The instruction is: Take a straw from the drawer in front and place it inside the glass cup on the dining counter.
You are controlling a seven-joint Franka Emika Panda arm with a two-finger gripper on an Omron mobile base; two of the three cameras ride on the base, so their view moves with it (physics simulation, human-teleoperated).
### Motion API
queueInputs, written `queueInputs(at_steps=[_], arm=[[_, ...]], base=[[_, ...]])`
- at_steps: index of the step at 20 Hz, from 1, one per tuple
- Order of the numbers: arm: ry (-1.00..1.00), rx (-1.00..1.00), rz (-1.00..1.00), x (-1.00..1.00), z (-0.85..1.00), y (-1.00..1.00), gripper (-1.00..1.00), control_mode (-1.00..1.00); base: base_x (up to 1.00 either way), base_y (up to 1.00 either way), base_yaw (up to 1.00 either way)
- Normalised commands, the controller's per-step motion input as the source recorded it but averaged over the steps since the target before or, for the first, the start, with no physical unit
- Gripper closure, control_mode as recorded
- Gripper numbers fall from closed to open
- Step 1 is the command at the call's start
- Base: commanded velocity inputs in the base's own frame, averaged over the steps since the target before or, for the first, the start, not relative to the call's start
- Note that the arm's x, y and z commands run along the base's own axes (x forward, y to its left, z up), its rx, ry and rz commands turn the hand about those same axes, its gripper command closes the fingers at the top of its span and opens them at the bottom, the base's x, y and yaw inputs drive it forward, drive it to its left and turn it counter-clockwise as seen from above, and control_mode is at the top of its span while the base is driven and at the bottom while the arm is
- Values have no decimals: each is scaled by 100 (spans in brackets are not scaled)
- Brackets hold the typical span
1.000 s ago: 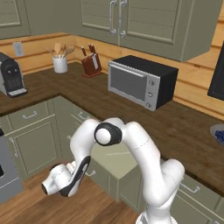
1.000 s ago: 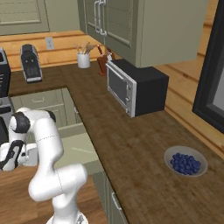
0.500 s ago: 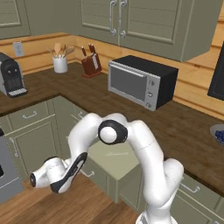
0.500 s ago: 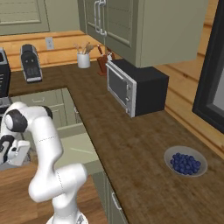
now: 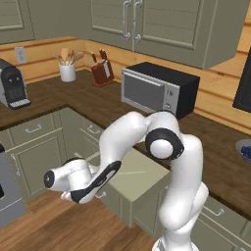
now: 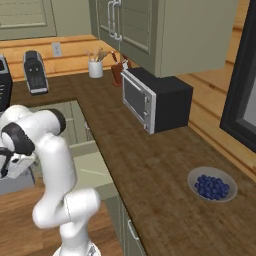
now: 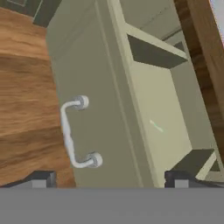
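One drawer (image 7: 144,105) stands pulled out from the cabinet run below the worktop (image 5: 98,105), and it serves as the landmark here. One straw (image 7: 156,126) lies flat on the drawer's pale floor, near the middle, apart from all four walls. One silver bar handle (image 7: 70,133) is fixed to the drawer's front face, on two round mounts. One gripper (image 7: 109,179) sits just outside the drawer front, above the wooden floor (image 7: 26,109); its two dark fingertips (image 7: 41,178) are spread wide, one beyond the handle on the floor side and one over the drawer's inside, with nothing between them. On the worktop behind the drawer, counted: one microwave (image 5: 159,88), one knife block (image 5: 102,71), one white crock (image 5: 67,71) with wooden utensils, one coffee machine (image 5: 12,83), one wall socket (image 5: 20,54) above it. To the right of the drawer along the worktop, one bowl (image 6: 212,185) holds blueberries. No brand, label or lettering is legible on any item.
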Motion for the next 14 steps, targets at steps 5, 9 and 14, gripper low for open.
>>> queueInputs(at_steps=[5, 9, 14], arm=[[13, 36, -6, 43, 89, -100, -100, -100], [19, 31, -2, 56, 42, -83, -100, -100], [18, 11, 0, 54, -21, -37, -100, -100]], base=[[0, 0, 0], [0, 0, 0], [0, 0, 0]])
